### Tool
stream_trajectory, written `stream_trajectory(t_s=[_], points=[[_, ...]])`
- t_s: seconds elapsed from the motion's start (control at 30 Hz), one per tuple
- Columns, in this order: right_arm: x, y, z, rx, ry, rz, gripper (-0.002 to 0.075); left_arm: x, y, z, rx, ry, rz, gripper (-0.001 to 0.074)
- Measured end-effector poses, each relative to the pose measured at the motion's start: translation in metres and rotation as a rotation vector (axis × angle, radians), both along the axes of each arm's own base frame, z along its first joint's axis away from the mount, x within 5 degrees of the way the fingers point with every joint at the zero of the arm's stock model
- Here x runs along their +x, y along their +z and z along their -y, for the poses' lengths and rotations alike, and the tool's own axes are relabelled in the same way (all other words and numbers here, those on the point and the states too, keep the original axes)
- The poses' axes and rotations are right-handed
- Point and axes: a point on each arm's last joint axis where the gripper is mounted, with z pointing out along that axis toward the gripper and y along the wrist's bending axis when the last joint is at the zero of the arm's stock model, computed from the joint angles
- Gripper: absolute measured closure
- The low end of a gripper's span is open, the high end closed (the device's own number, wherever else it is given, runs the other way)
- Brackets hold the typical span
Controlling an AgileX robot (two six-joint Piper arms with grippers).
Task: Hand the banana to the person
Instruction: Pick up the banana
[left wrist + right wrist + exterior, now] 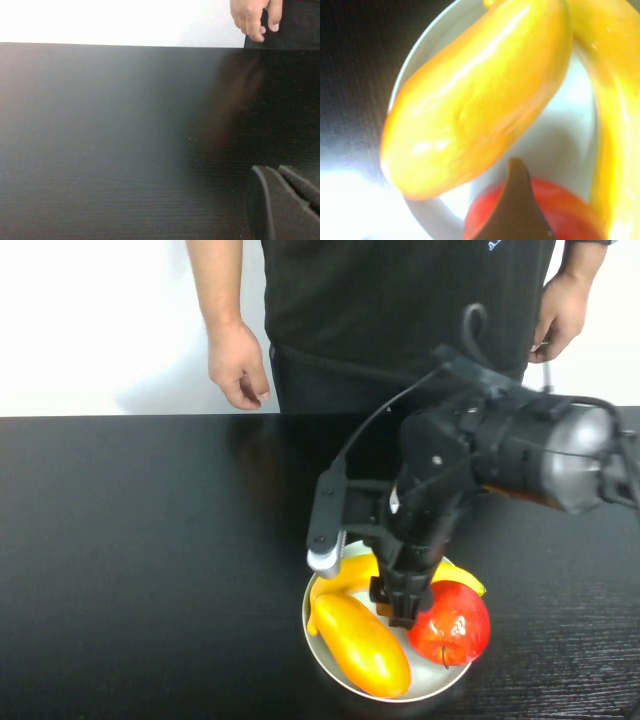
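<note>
The banana (352,575) lies in a white bowl (330,665) at the table's front, curving under my right gripper (400,605). The gripper is above the bowl over the banana's middle and is open. In the right wrist view one dark finger (517,205) sits between a plump yellow-orange fruit and a red apple (485,220); the other finger is out of view. The person (400,300), in a black shirt, stands behind the table with hands hanging. My left gripper (282,195) shows only in the left wrist view, shut and empty above bare table.
A plump yellow-orange fruit (365,645) and the red apple (455,625) lie in the bowl on either side of the gripper. The person's hand (238,365) hangs at the far table edge. The black table (150,540) stretches to the left.
</note>
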Motion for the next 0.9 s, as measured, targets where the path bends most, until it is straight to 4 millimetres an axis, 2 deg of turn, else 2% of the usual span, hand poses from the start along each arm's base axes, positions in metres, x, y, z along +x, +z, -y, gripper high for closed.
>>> stream_trajectory(t_s=[0.2,0.4,0.9], points=[[0.014,-0.018,-0.009,-0.029,0.095,0.001,0.0281,0.0,0.0,0.0,0.0,0.0,0.0,0.0739],[0.026,-0.031,-0.003,-0.048,0.098,0.006,0.0281,0.0,0.0,0.0,0.0,0.0,0.0,0.0739],[0.036,-0.051,-0.005,-0.054,0.123,0.035,0.0284,0.0,0.0,0.0,0.0,0.0,0.0,0.0739]])
